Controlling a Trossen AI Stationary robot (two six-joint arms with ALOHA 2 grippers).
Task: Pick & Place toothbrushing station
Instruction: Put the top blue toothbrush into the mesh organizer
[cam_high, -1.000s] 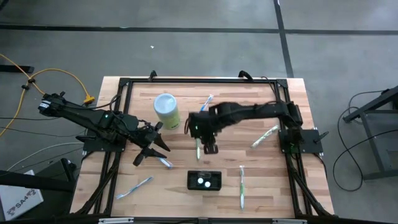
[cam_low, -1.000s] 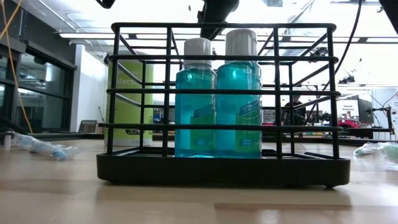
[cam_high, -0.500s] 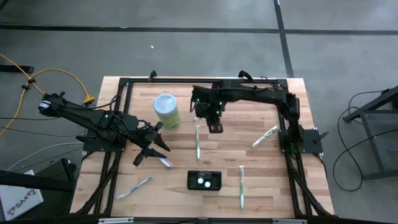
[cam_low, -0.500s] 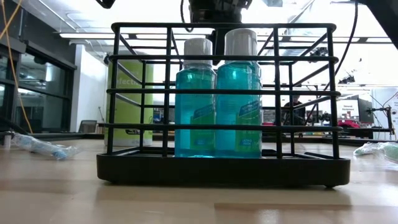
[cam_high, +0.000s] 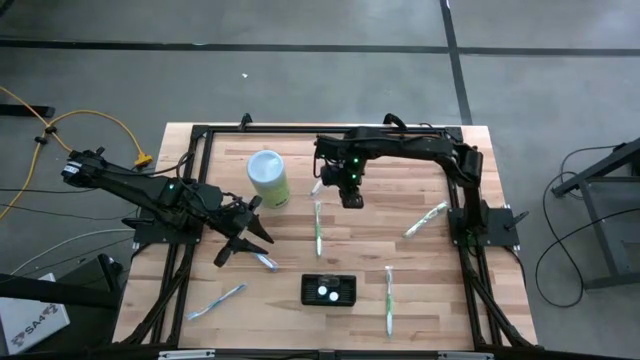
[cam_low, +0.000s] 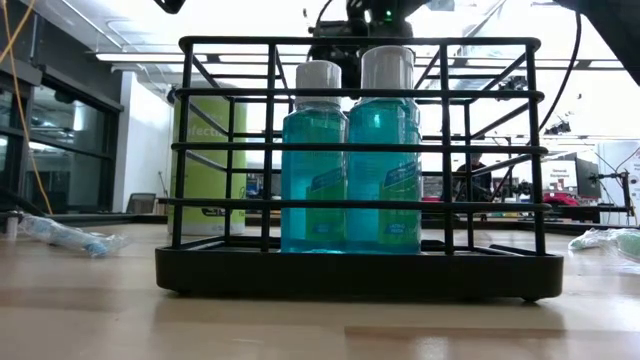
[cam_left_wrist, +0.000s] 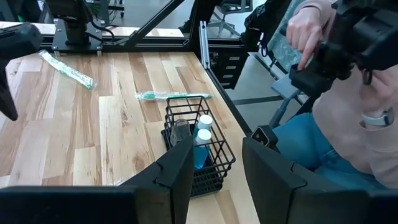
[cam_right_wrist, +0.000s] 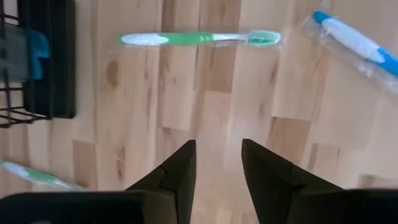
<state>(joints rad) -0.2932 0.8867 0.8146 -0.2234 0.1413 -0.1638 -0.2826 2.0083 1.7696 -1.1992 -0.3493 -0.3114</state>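
The toothbrushing station (cam_high: 328, 290) is a black wire rack holding two blue bottles with white caps (cam_low: 320, 160). It stands on its base near the table's near edge, untouched. It also shows in the left wrist view (cam_left_wrist: 199, 146) and at the edge of the right wrist view (cam_right_wrist: 37, 62). My right gripper (cam_high: 350, 198) hangs over the table's far middle, open and empty (cam_right_wrist: 217, 149), above bare wood beside a green toothbrush (cam_right_wrist: 199, 38). My left gripper (cam_high: 255, 225) waits at the left, open and empty (cam_left_wrist: 214, 155), pointing toward the rack.
A pale green cylinder (cam_high: 268, 178) stands at the far left of centre. Several toothbrushes lie about: green ones (cam_high: 318, 228) (cam_high: 388, 300), a wrapped one (cam_high: 425, 220), and blue ones (cam_high: 268, 262) (cam_high: 222, 300) (cam_high: 330, 165). A person sits beyond the table's edge (cam_left_wrist: 348, 106).
My right gripper has moved from the table's middle, beside the green toothbrush, toward the far edge and a little to the right. The toothbrush and the rack lie where they were.
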